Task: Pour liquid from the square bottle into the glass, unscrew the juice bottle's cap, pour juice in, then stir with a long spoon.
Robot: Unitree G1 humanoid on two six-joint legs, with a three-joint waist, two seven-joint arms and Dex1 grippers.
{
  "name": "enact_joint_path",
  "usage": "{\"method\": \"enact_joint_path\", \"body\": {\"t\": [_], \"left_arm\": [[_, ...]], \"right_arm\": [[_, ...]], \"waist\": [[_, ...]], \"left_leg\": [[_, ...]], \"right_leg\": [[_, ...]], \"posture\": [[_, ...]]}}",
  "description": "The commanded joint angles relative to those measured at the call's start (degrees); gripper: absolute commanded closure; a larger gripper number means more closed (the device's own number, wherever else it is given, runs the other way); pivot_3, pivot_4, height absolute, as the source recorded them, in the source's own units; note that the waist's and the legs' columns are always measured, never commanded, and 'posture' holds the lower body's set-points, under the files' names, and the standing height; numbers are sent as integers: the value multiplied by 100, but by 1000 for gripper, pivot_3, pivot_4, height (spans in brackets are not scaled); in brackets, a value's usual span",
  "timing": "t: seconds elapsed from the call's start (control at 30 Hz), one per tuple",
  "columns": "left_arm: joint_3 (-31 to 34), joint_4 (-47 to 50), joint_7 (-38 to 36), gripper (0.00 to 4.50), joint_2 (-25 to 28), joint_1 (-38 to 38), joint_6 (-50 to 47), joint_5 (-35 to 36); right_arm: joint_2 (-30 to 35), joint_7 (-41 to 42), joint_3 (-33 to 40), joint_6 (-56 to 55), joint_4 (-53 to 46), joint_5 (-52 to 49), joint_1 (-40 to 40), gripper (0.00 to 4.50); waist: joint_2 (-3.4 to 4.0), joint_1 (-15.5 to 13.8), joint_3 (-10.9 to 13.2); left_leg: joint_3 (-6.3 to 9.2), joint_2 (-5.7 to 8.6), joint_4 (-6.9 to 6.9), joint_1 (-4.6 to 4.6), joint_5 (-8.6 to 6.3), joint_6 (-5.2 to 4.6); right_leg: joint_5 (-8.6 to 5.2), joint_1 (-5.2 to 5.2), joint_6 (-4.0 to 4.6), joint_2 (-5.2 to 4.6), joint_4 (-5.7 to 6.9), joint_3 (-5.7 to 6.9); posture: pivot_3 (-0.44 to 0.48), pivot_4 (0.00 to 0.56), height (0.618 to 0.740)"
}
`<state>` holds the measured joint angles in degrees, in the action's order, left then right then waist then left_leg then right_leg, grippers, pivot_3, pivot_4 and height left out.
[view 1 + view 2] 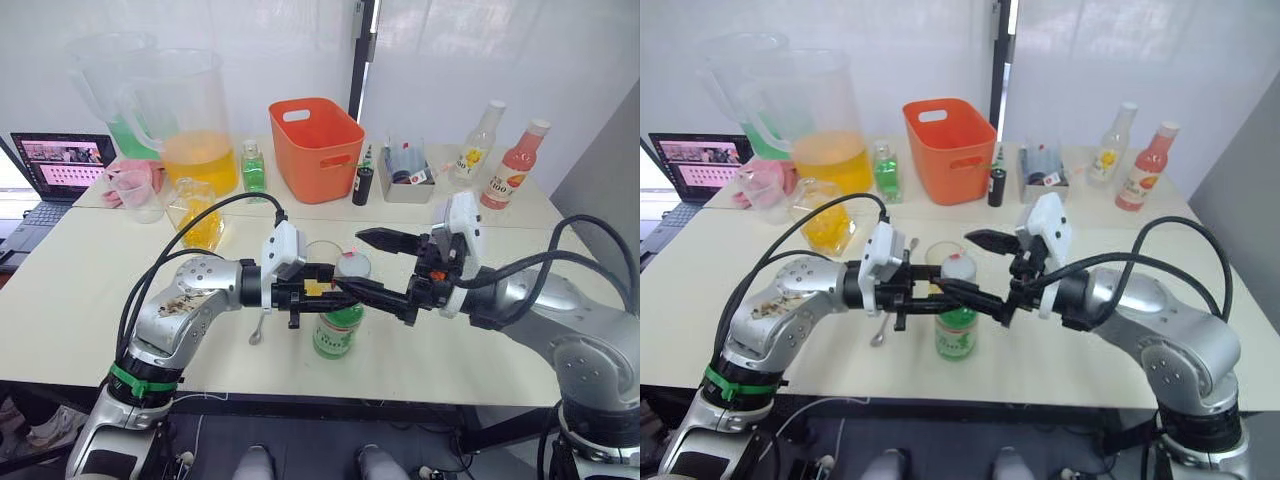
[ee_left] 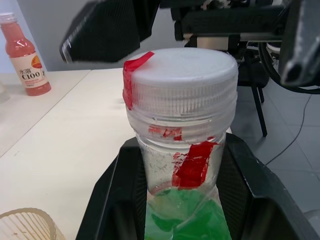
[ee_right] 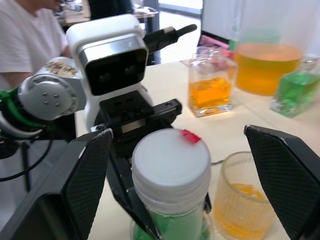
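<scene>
Juice bottle (image 1: 338, 325) pinned upright on bench (image 1: 80, 290) by left gripper (image 1: 345, 292), jaws clamped round its neck, so right gripper (image 3: 175, 165), jaws apart astride cap (image 3: 171, 161), can unscrew; glass (image 3: 242, 197) at bottle's 12 o'clock.

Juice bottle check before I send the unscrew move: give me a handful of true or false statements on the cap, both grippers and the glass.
1. The left gripper is closed on the juice bottle below its cap. True.
2. The white cap is already off the bottle. False: it sits on the neck.
3. The right gripper is clamped on the cap. False: its fingers stand open on either side of it, not touching.
4. The glass beside the bottle holds some orange liquid. True.
5. The glass is empty of the long spoon. True: the spoon lies on the table.
</scene>
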<state>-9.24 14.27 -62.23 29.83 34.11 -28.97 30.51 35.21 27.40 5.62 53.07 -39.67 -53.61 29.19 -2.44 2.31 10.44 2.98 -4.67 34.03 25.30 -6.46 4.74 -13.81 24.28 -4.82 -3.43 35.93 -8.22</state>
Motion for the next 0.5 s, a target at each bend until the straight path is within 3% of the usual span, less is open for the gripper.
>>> {"method": "enact_joint_path", "body": {"t": [0.03, 0.07, 0.17, 0.5], "left_arm": [[-174, -60, -111, 3051, -76, 73, 48, -58], [-180, -74, -127, 3051, -82, 82, 59, -64], [-171, -118, -166, 3051, -76, 101, 84, -80], [-111, -54, -140, 3051, -37, 17, 74, -97]], "right_arm": [[-51, -388, 102, 28, -295, -124, -55, 42], [-68, -453, 91, 18, -311, -160, -69, 42], [-40, -530, 46, 8, -334, -240, -92, 839], [240, -383, -60, 10, -376, -410, -143, 839]], "waist": [[0, -2, 0], [0, -1, 0], [0, 2, 0], [0, 6, 0]], "left_leg": [[0, 0, 0, 0, 0, 0], [0, 0, 0, 1, 0, 0], [1, 0, -1, 1, 0, 0], [0, 0, -1, 1, 0, 0]], "right_leg": [[0, -1, 0, 0, -3, 0], [0, -1, 0, 0, -4, 0], [0, -1, 0, 0, -4, 0], [0, -2, 1, 0, -5, 0]], "posture": [[0, 150, 740], [0, 150, 740], [0, 150, 740], [0, 150, 740]]}}
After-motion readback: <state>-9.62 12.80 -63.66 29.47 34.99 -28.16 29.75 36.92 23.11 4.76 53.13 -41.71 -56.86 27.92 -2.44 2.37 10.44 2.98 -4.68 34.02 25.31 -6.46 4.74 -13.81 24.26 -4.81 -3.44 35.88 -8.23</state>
